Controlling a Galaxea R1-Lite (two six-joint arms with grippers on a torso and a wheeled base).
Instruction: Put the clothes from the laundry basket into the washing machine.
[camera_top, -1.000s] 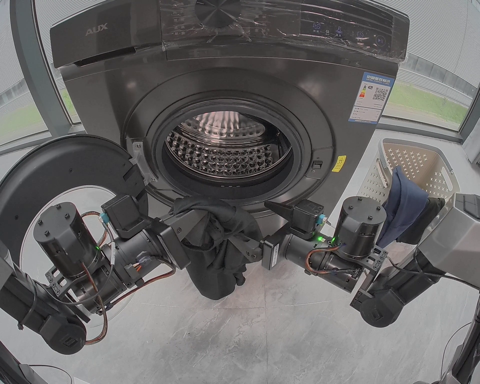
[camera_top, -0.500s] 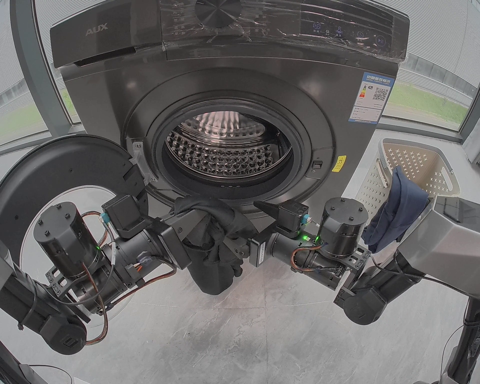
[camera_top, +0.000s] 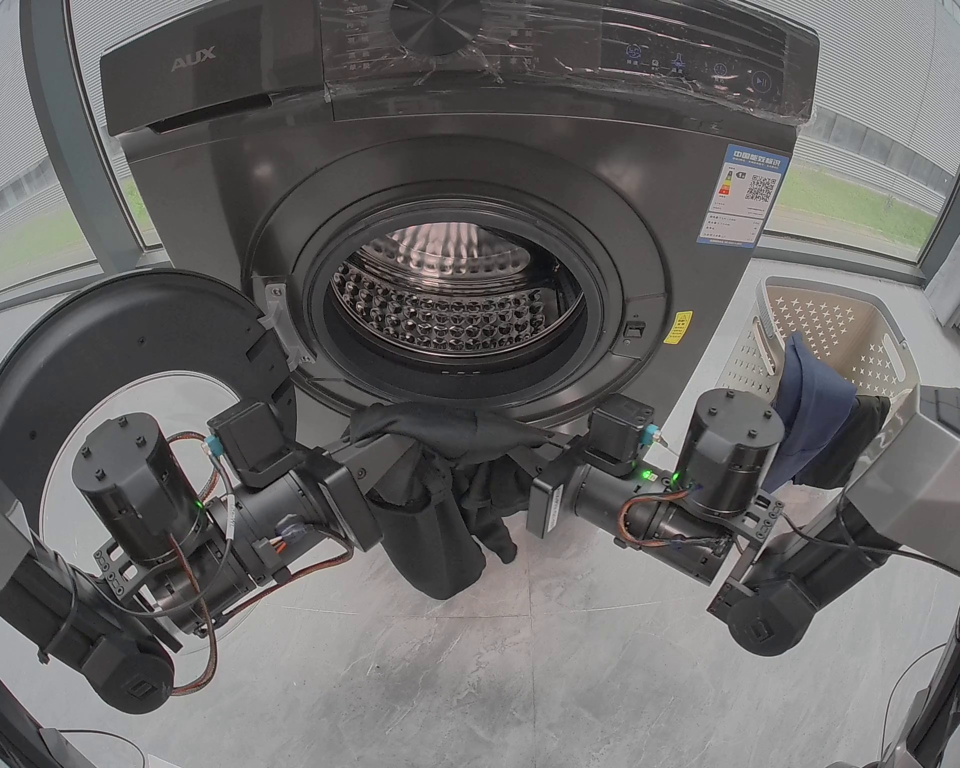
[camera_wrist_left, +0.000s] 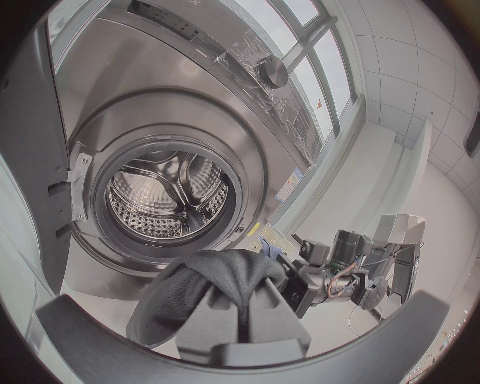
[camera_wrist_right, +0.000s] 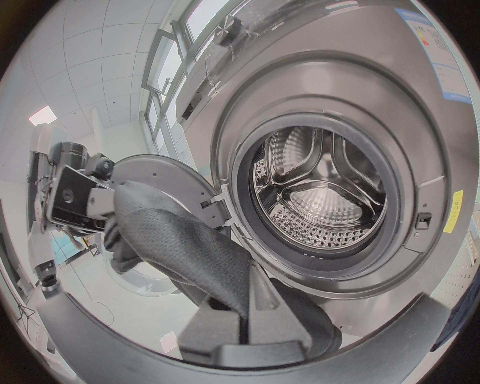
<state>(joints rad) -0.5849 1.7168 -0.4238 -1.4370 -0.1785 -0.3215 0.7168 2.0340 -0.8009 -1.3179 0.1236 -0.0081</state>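
Note:
A black garment (camera_top: 445, 470) hangs stretched between both grippers, just below the open washing machine drum (camera_top: 455, 290). My left gripper (camera_top: 385, 455) is shut on one end of the black garment (camera_wrist_left: 220, 280). My right gripper (camera_top: 525, 470) is shut on the other end of the black garment (camera_wrist_right: 190, 250), and the cloth's lower folds dangle toward the floor. The drum (camera_wrist_right: 320, 187) looks bare inside. At the right stands the white laundry basket (camera_top: 850, 335) with a blue garment (camera_top: 810, 405) draped over its rim and dark cloth behind it.
The round machine door (camera_top: 120, 340) is swung wide open at the left, behind the left arm. Grey floor tiles (camera_top: 500, 660) lie in front of the machine. Windows stand on both sides of the machine.
The right gripper has shut on the cloth, opposite the left one. The black garment between them has gone from a bunched lump to a taut span.

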